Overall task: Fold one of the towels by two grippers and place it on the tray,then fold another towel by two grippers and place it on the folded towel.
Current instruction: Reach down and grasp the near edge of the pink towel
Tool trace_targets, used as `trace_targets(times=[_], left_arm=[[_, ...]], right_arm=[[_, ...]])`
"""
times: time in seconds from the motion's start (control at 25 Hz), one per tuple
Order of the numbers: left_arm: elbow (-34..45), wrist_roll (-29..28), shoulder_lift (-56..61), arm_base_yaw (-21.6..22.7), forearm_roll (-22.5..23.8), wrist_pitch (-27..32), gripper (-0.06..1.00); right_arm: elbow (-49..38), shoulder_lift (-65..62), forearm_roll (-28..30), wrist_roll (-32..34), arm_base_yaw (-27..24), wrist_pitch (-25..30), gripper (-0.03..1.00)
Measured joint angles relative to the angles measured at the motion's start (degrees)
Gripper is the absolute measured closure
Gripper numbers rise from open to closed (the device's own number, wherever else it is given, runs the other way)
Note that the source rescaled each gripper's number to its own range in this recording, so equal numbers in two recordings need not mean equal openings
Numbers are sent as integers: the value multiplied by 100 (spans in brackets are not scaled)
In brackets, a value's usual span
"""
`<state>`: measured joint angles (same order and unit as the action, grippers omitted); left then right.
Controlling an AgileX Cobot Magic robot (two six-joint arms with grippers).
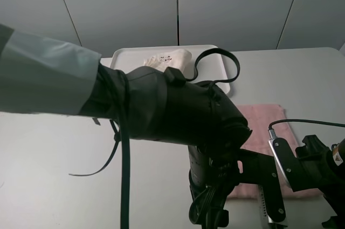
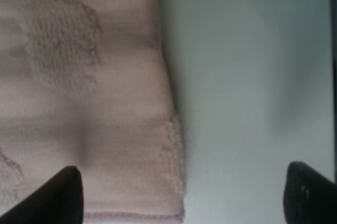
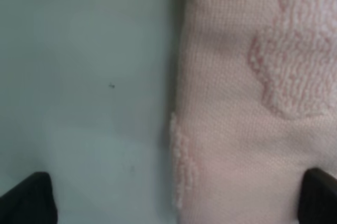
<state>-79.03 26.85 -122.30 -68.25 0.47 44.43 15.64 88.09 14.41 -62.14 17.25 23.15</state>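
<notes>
A pink towel lies flat on the table right of centre. A white folded towel with a small print lies in the white tray at the back. My left gripper is open, low over the pink towel's edge near a corner, one fingertip over the cloth and the other over bare table. My right gripper is open and straddles another edge of the pink towel in the same way. In the exterior high view the left arm hides the towel's near left part.
The left arm's black sleeve and cables fill the middle of the exterior high view. The right arm sits at the near right corner. Grey table spreads to the left; grey wall panels stand behind the tray.
</notes>
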Motion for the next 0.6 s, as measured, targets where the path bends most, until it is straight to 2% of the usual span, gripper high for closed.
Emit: trace_targets(times=[0.6], left_arm=[[-23, -138, -305, 0, 37, -87, -4]], right_arm=[[0, 0, 0, 0, 0, 0, -3]])
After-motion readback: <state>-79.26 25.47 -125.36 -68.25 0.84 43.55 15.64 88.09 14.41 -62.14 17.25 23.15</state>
